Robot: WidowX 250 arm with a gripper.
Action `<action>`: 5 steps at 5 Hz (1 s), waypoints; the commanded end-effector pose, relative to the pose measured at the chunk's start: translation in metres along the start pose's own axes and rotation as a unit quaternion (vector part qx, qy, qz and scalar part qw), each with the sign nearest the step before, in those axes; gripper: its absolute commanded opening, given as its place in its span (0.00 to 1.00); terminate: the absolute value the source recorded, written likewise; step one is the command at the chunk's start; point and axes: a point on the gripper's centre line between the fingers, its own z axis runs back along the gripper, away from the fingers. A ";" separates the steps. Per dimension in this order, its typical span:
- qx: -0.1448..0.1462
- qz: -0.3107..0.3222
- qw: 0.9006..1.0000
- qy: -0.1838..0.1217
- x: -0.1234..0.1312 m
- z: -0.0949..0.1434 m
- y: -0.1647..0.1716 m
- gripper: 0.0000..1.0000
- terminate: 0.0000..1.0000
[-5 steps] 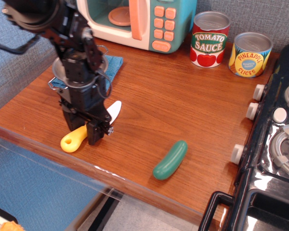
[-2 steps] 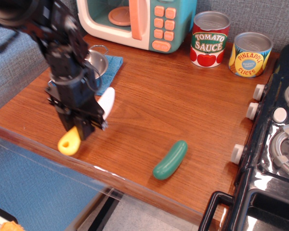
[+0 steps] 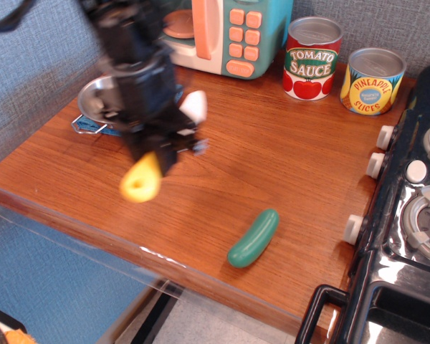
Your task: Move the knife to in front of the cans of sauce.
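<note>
My gripper (image 3: 165,149) is shut on the knife (image 3: 142,180) and holds it in the air above the wooden counter (image 3: 272,158). The knife's yellow handle hangs toward the front, and its white blade (image 3: 194,107) sticks out behind the fingers. The two cans of sauce stand at the back right: the red-white tomato sauce can (image 3: 312,59) and the yellow-blue pineapple slices can (image 3: 371,81). The knife is well left of and in front of the cans.
A green pickle toy (image 3: 254,238) lies near the counter's front edge. A toy microwave (image 3: 215,32) stands at the back. A small silver pot (image 3: 104,97) sits on a blue cloth at the left. A toy stove (image 3: 408,215) with white knobs borders the right side.
My gripper has lifted the knife off the counter and carried it up and to the right. The pot, partly hidden before, now shows more at the left.
</note>
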 end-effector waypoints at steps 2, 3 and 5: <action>-0.013 0.075 0.997 0.023 0.096 -0.037 -0.057 0.00 0.00; -0.013 0.093 0.995 0.036 0.115 -0.057 -0.052 0.00 0.00; -0.020 0.010 1.000 0.020 0.140 -0.078 -0.072 0.00 0.00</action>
